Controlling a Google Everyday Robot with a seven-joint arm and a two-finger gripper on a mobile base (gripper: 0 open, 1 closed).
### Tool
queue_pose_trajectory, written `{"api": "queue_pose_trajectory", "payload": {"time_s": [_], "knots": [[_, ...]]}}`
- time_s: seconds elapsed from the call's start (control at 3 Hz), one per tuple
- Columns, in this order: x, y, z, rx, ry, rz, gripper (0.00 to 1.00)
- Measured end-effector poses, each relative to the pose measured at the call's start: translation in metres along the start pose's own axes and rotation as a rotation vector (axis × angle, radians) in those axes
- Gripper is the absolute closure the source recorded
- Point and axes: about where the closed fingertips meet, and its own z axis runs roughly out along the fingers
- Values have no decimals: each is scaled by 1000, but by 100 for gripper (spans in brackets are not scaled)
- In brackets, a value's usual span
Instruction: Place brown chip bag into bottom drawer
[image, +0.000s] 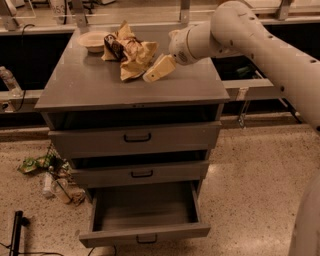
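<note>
The brown chip bag (129, 51) lies crumpled on the grey cabinet top (90, 82), toward the back middle, right of a white bowl (93, 41). My gripper (152, 75) hangs low over the top just right of the bag, its cream fingers pointing down-left and nearly touching the bag's right edge. It holds nothing. The bottom drawer (144, 212) is pulled out at floor level, with a plain grey inside and a small black handle on its front.
Two closed upper drawers (136, 137) sit above the open one. Crumpled litter and a bottle (50, 177) lie on the speckled floor left of the cabinet. A black counter runs behind. My white arm (260, 45) reaches in from the right.
</note>
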Motion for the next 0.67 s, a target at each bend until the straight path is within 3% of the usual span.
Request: {"api": "queue_pose_trajectory", "payload": {"time_s": [0.67], "knots": [[-8,-20,42,24,-43,8,0]]}}
